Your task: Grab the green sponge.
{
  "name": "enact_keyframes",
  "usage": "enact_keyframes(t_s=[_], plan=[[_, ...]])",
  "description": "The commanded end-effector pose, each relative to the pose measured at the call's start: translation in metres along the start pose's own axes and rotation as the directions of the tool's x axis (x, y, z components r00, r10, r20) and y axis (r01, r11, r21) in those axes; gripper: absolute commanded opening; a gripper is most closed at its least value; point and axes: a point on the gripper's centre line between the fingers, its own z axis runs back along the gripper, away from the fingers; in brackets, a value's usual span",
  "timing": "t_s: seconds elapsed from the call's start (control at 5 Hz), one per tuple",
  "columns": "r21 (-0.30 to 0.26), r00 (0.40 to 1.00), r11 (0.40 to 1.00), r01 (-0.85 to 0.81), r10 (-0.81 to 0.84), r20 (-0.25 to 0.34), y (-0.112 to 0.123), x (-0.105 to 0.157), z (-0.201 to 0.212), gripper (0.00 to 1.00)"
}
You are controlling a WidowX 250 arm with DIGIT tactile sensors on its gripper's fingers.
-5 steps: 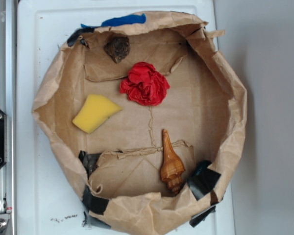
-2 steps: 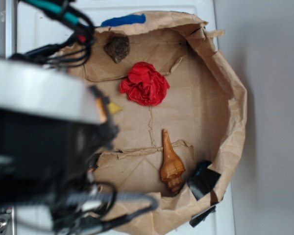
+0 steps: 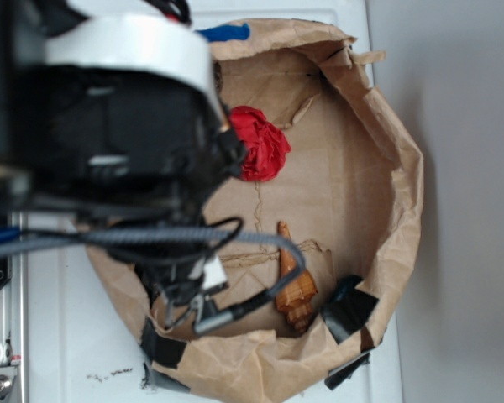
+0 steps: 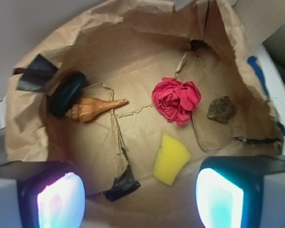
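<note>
Wrist view shows the green sponge point(image 4: 170, 158), yellow soft foam, lying flat on the paper bag point(image 4: 133, 71) floor between the open jaws; probably light, squeezable across its straight sides.

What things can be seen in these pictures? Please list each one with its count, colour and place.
green sponge: 1, yellow, on the bag floor, nearest the jaws in the wrist view; hidden behind the arm in the exterior view
red cloth ball: 1, red, mid floor, beyond the sponge
seashell: 1, orange-brown, left of the cloth ball in the wrist view
rock: 1, dark brown, right of the cloth ball
dark rounded object: 1, black, by the shell's wide end
paper bag: 1, brown, rolled down into a tray, patched with black tape
white surface: 1, under the bag
gripper: 1, jaws wide apart above the bag, holding nothing
</note>
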Motion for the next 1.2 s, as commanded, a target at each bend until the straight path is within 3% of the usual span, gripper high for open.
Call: enact_keyframes(t_s=[0.0,0.4,0.6,0.8,1.0], plan=[[-0.01,1.0,1.0,-0.012,0.012,0.028,0.006,0.006,0.007,1.0],[-0.01,1.0,1.0,-0.012,0.012,0.028,0.006,0.006,0.007,1.0],[0.05,0.999,0.998,-0.043,0.044,-0.025,0.011,0.019,-0.027,1.0],[0.086,0.999,0.996,-0.038,0.037,0.023,0.021,0.015,-0.043,1.0],[0.08,0.996,0.995,-0.058,0.053,0.065,0.027,0.014,-0.053,1.0]])
